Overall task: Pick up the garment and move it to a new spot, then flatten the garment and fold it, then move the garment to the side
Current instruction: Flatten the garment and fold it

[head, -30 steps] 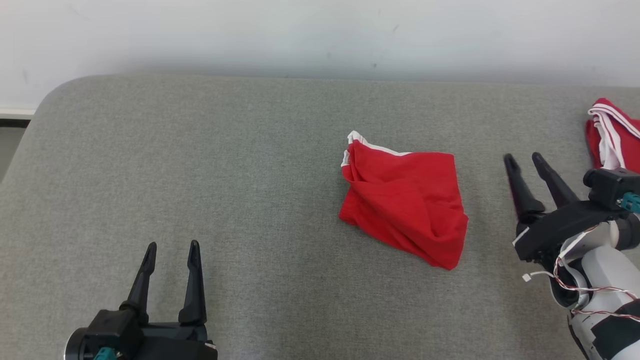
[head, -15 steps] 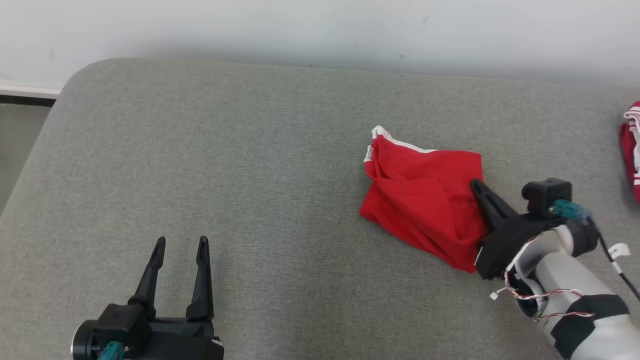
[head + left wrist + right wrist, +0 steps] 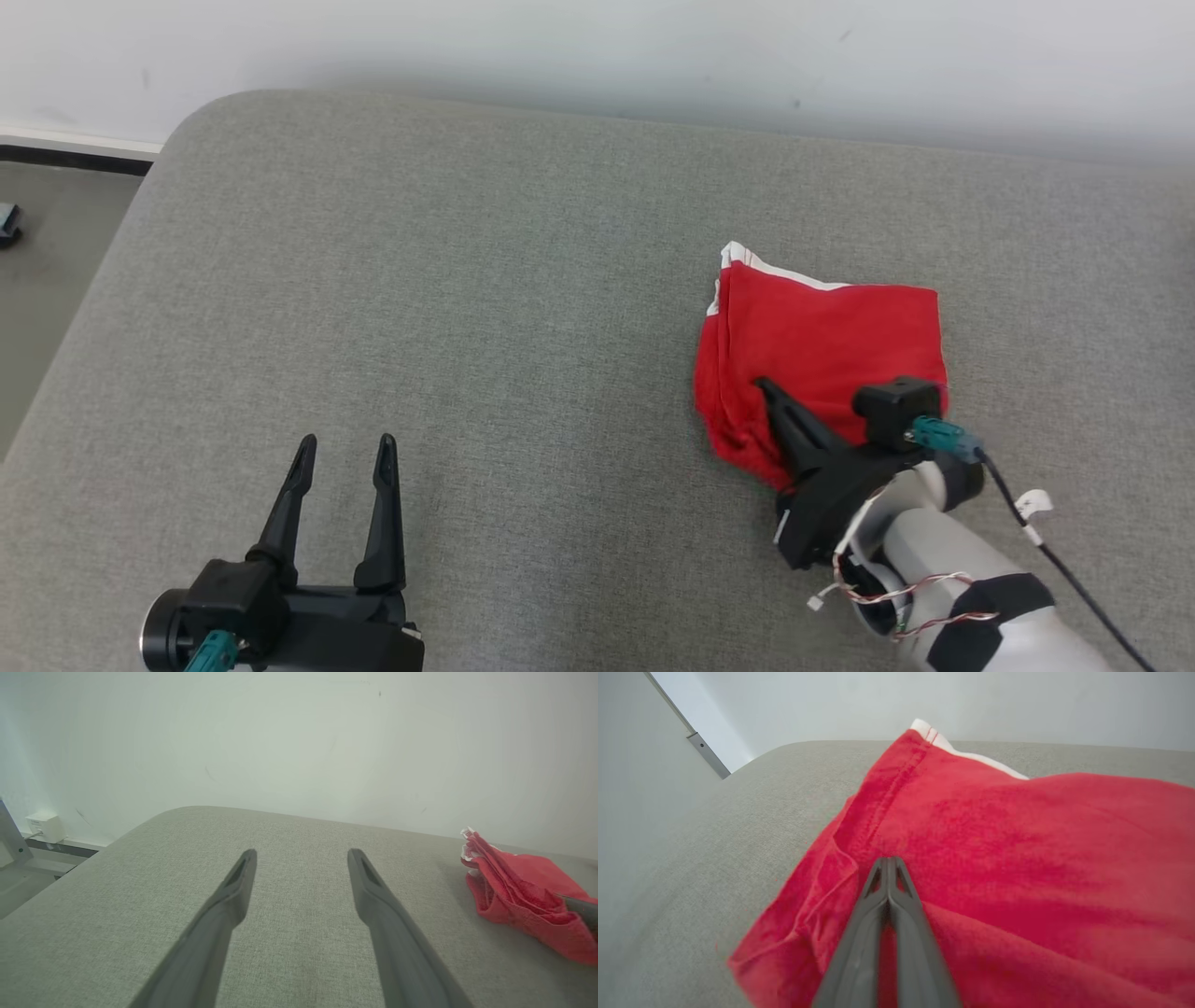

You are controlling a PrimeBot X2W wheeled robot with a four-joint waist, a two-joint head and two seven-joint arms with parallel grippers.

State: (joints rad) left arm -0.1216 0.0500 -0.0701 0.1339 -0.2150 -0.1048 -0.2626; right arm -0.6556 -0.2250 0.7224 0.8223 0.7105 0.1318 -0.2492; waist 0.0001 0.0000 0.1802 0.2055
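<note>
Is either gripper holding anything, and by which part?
The right gripper is shut with nothing between its tips, which rest on the red garment near its left edge. The left gripper holds nothing.

Light is bright, even and soft (what shadows there are stay faint and soft-edged). In the head view a dim grey band lies on the wall [image 3: 597, 47] just beyond the far edge of the grey padded top [image 3: 467, 280], and the weave reads sharp. The left wrist view is paler, hazy toward its left edge. The left gripper [image 3: 302, 854] is soft and out of focus there, and a weak shadow sits beside the red garment [image 3: 514, 882]. In the right wrist view the cloth smears toward the lower edge, and the closed right gripper [image 3: 888, 859] blurs near the bottom.
</note>
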